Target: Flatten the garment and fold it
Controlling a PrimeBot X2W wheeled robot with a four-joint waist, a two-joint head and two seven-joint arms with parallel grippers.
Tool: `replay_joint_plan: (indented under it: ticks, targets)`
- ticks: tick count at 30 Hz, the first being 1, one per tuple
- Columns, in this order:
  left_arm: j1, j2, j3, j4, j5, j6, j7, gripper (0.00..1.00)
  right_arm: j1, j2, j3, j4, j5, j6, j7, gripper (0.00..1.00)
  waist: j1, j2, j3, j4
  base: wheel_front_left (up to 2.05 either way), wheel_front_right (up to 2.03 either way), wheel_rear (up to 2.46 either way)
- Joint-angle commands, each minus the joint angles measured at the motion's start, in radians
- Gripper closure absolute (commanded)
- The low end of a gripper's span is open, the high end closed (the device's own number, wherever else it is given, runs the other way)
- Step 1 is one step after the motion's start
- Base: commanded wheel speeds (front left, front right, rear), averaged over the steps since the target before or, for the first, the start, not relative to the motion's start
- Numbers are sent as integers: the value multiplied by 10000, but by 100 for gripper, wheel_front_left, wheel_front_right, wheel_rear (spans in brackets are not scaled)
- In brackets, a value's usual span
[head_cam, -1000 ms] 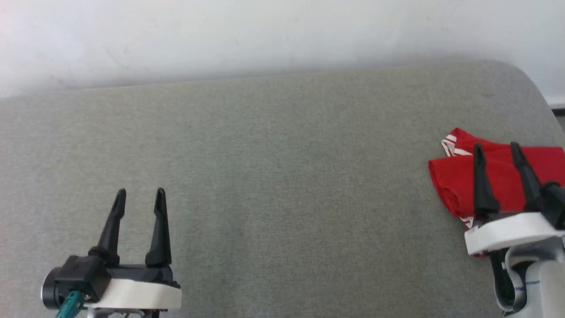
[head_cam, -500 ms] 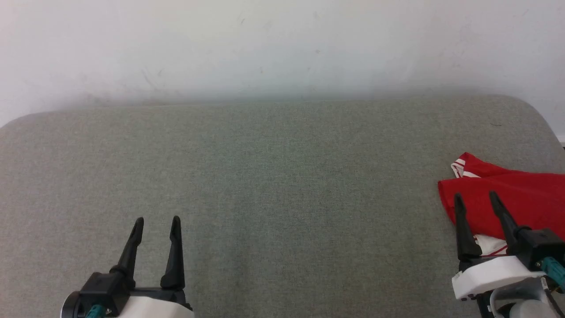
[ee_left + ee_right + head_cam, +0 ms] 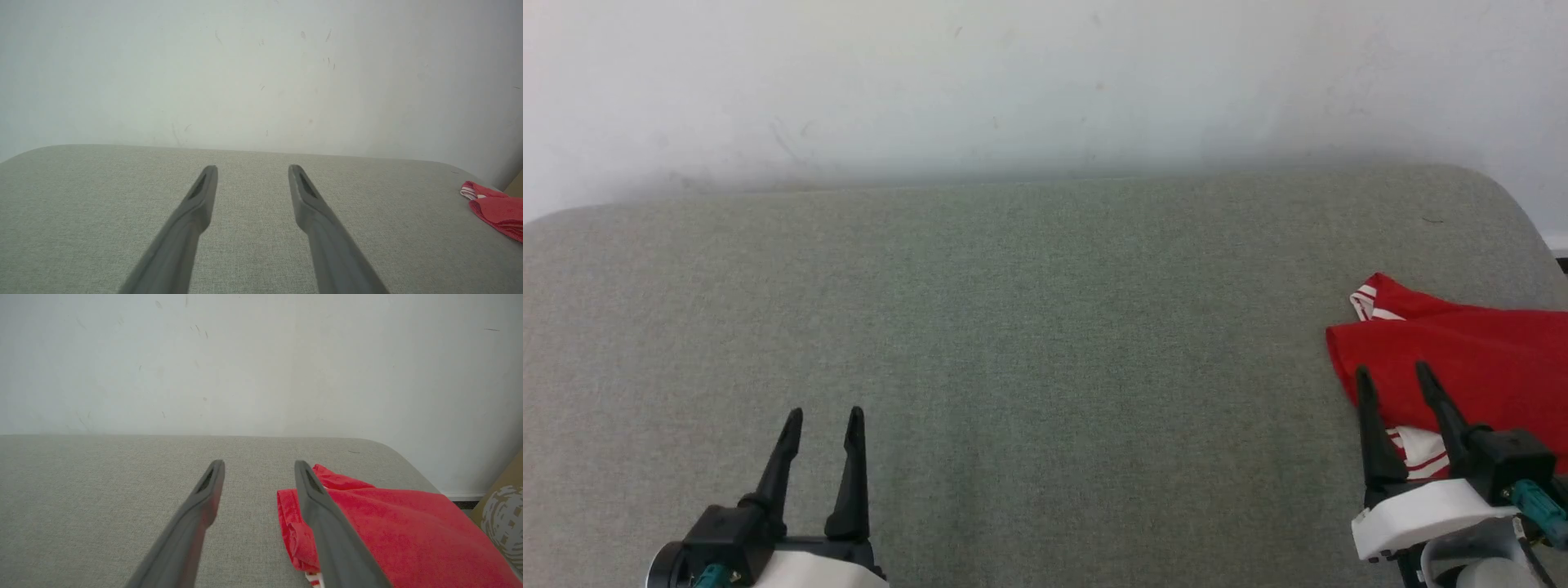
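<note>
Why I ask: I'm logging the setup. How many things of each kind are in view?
Garments: 1, the red jersey shirt with white-striped trim.
Grippers: 2, the left gripper and the right gripper, both open, holding nothing.
Surfaces: 1, the grey fabric-covered padded surface under the shirt.
Other: 1, a tan patterned object at the right wrist view's edge.
Total: 5.

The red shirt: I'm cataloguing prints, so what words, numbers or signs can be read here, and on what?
None can be read.
The red shirt lies with plain red cloth and white-striped trim facing up, no print in sight.
The brown thing at the edge of the right wrist view bears a pale pattern, too blurred to read.
</note>
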Motion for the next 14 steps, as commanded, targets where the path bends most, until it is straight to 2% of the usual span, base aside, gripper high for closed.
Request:
replay_joint_plan:
  ticks: [1, 14]
  targets:
    - [-4, 5, -9, 2, 14, -7, 13, 100, 0, -2, 4, -2, -1, 0, 28, 100, 0, -1, 1, -2, 0, 0, 0]
    - [-97, -32, 9, 15, 164, 22, 218, 100, 9, -3, 82, -134, -41, -1, 215, 100, 0, -1, -28, 4, 0, 0, 0]
